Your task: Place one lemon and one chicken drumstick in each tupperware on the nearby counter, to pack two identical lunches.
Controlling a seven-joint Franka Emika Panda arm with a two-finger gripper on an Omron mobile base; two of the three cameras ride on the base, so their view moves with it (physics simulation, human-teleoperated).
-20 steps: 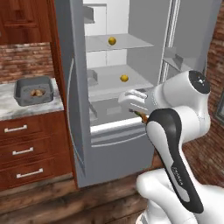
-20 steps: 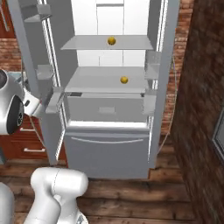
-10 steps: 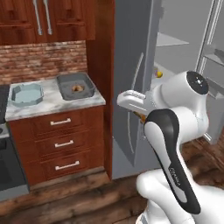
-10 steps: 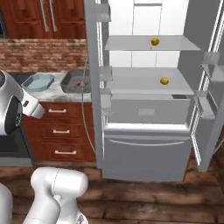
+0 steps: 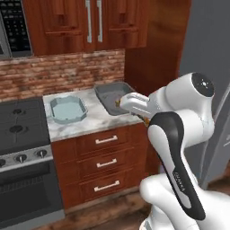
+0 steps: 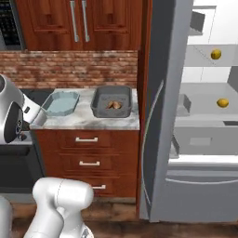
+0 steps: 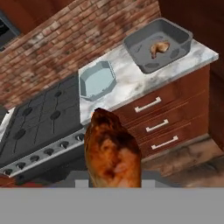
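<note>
My gripper (image 5: 120, 103) is shut on a browned chicken drumstick (image 7: 112, 150), which hides the finger tips in the hand view. It hangs out in front of the counter (image 7: 127, 83), well short of the tubs. The pale blue-grey tupperware (image 7: 97, 78) (image 6: 60, 103) (image 5: 67, 109) lies empty by the stove. To its right, the dark grey tupperware (image 7: 175, 35) (image 6: 100, 109) holds another drumstick (image 7: 158, 47) (image 6: 114, 105). Two lemons (image 6: 216, 54) (image 6: 222, 102) rest on shelves in the open fridge.
A black stove (image 7: 39, 122) adjoins the counter's left end. Reddish-brown drawers (image 6: 88, 151) run under the stone top, wall cabinets (image 5: 94, 22) above. The open grey fridge door (image 6: 165, 116) juts out just right of the counter.
The whole picture has swung from the open fridge to the counter, so the base has moved. The drumstick stays in my gripper.
</note>
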